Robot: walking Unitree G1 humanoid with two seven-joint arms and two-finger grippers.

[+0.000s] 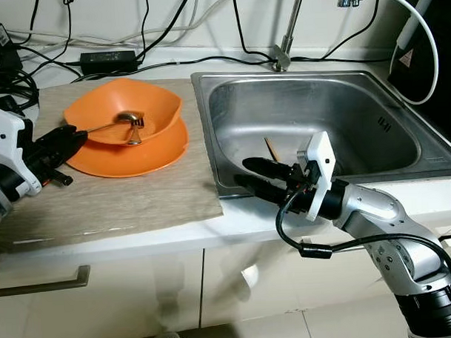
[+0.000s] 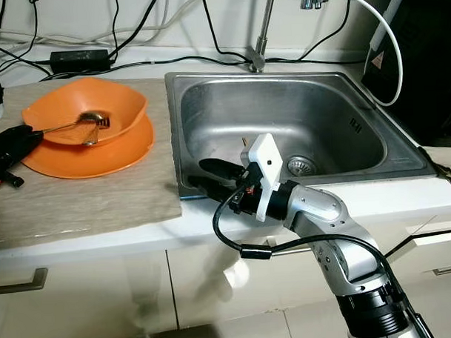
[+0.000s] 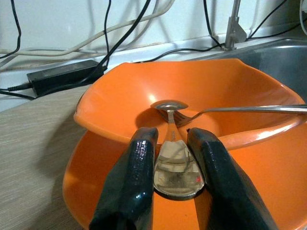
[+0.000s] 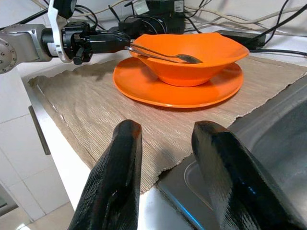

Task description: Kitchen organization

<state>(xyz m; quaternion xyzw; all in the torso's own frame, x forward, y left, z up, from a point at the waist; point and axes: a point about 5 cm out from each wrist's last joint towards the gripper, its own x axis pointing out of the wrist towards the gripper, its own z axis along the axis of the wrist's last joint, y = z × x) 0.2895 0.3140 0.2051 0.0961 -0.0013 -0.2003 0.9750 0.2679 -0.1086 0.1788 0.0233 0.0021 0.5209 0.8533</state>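
**Left gripper on the spoon handle at the orange bowl; right gripper parted at the sink's near-left corner**

I start with the counter (image 1: 139,239), a pale top running left to right above white cabinet fronts. Set into its right half is the steel sink (image 1: 230,91), with a thin stick (image 1: 270,149) leaning inside the basin and the tap post (image 1: 284,52) rising at the far rim. On the left half lies a beige mat (image 1: 123,198), reaching up to the sink's left edge.

On the far part of that mat I see an orange plate (image 1: 162,153) with an orange bowl (image 1: 153,105) sitting in it. Two pieces of cutlery lie in the bowl: a spoon (image 3: 178,167), its handle coming out over the left rim, and a fork (image 3: 249,109) whose tines rest beside the spoon's bowl end.

My left gripper (image 1: 70,139) sits at the plate's left edge, its fingers clamped on either side of the spoon's broad handle end, as the left wrist view shows plainly.

My right gripper (image 1: 249,172) hangs over the sink's near-left corner, pointing left toward the mat, fingers spread apart with nothing between them.

Along the far wall a black power brick (image 1: 107,57) and several cables (image 1: 169,26) lie on the counter.
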